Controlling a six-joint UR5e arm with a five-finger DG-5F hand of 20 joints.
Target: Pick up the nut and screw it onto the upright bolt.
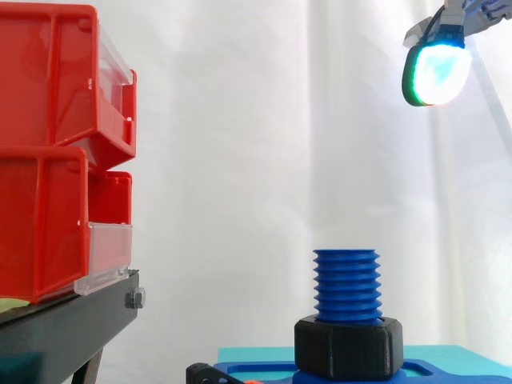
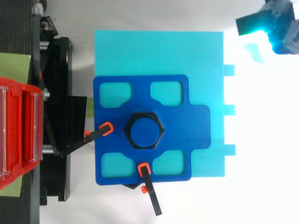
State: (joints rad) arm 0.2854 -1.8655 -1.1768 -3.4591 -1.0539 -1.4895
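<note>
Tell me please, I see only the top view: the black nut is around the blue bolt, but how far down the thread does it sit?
Observer: In the side view the nut sits at the very foot of the bolt, down at the blue plate. Several turns of thread stand bare above it.
Operator: And the hand, is it low beside the bolt?
Observer: No. The hand hangs well above the bolt's top, toward the side view's right.
Operator: Something red is at my left edge. What is it?
Observer: An upper red bin stacked above a lower red bin.
</note>
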